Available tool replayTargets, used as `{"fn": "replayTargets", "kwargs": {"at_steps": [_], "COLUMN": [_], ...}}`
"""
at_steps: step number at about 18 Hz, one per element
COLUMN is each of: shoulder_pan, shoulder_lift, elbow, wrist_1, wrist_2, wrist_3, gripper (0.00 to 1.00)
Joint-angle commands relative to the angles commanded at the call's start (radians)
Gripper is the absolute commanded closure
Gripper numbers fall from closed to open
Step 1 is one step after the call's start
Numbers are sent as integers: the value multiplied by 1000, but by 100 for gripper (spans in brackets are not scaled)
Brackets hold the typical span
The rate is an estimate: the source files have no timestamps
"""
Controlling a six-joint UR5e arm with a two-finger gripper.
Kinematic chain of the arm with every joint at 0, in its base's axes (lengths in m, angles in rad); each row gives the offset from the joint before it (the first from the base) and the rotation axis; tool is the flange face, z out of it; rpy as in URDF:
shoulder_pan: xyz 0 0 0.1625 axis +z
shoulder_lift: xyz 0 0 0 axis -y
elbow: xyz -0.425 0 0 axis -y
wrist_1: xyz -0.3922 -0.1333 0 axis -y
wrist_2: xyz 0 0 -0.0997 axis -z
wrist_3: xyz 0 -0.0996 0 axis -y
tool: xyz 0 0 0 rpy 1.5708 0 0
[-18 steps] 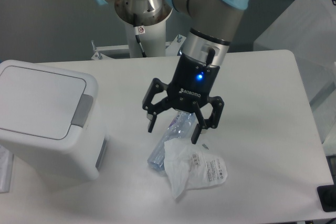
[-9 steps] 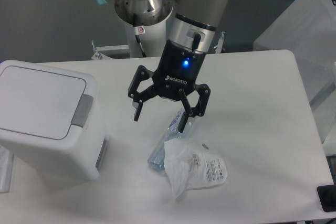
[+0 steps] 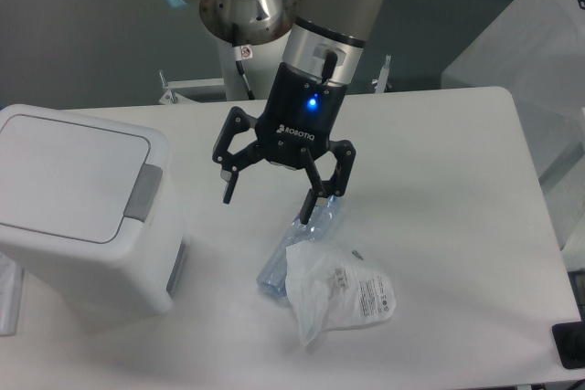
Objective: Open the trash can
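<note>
The trash can (image 3: 78, 216) is a large white boxy bin at the left of the table, its flat lid down and its grey push button (image 3: 143, 193) on the right upper edge. My gripper (image 3: 267, 205) hangs open above the table, to the right of the bin and apart from it, with nothing between its fingers.
A clear plastic bottle (image 3: 294, 251) lies on the table below the gripper, partly under a white plastic bag (image 3: 340, 293) with printed text. The robot base (image 3: 247, 34) stands at the table's back edge. A white box (image 3: 539, 52) sits off the table's right side.
The gripper has moved left and slightly up, away from the bottle and bag and closer to the trash can. It stays open. The bin, bottle and bag have not moved.
</note>
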Motion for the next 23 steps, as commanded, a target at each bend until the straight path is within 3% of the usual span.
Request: {"fn": "replayTargets", "kwargs": {"at_steps": [6,10,23], "shoulder_pan": [-69,-104,-120], "shoulder_lift": [-2,0,34], "elbow": [-17,-69,-126], "wrist_1": [3,40,63], "wrist_2": [5,6,9], "wrist_3": [-2,0,-5], "gripper": [0,0,0]}}
